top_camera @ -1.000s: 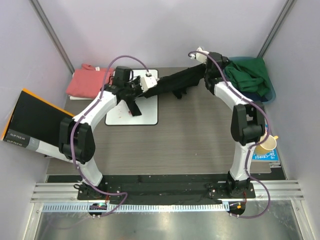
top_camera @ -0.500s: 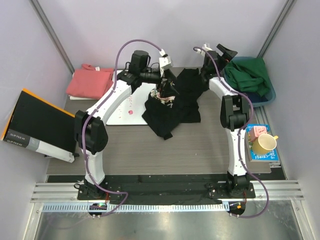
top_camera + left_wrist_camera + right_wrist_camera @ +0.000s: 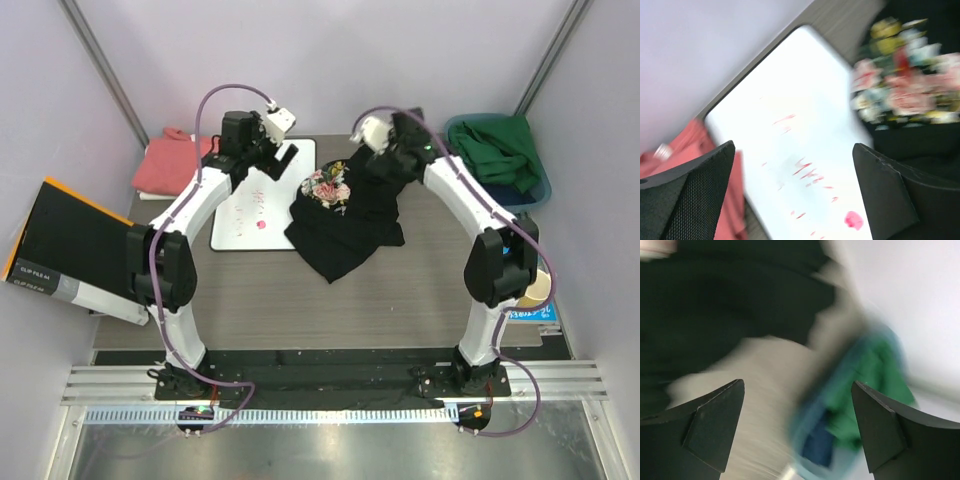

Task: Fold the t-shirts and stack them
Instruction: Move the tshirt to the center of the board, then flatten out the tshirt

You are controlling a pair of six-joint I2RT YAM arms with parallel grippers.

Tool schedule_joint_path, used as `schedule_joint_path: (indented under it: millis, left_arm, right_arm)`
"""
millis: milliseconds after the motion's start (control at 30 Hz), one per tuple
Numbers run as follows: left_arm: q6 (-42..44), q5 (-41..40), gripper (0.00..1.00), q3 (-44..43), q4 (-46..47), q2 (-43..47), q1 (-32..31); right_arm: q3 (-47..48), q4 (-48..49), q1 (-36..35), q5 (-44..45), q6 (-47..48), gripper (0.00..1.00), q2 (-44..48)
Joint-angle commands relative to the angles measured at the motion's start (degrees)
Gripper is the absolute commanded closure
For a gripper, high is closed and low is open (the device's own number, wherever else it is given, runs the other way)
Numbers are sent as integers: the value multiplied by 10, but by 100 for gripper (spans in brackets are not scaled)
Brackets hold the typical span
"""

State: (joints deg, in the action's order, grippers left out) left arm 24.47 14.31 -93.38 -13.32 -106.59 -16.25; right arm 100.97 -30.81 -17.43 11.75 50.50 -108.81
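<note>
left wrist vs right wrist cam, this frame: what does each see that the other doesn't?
Left wrist only: white board with red marks, salmon-pink tee, the flower print on the black tee. Right wrist only: green cloth in the blue bin. Both: black tee, tabletop, and their own gripper, left gripper or right gripper, open and empty.

One t-shirt (image 3: 345, 225) over board's (image 3: 255, 200) right edge, other t-shirt (image 3: 172, 165) left of board, bin (image 3: 545, 186) far right.

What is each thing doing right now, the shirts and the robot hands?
black t-shirt, rumpled on table, unfolded, flowers up.
pink t-shirt, folded, far-left corner.
left gripper, open, empty, above white board.
right gripper, open, empty.
green cloth, bunched in blue bin.
</note>
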Motion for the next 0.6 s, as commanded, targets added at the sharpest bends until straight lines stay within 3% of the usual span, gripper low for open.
schedule_joint_path:
  millis: [0, 167, 567]
  left_arm:
    - [25, -236, 0, -1, 65, -36, 22]
    - [13, -319, 0, -35, 60, -77, 25]
    - [16, -291, 0, -10, 55, -59, 27]
  right_arm:
    - [-67, -108, -82, -209, -18, 8, 14]
    - [-36, -151, -148, -286, -51, 10, -27]
    - [-104, -198, -219, -342, -15, 12, -20]
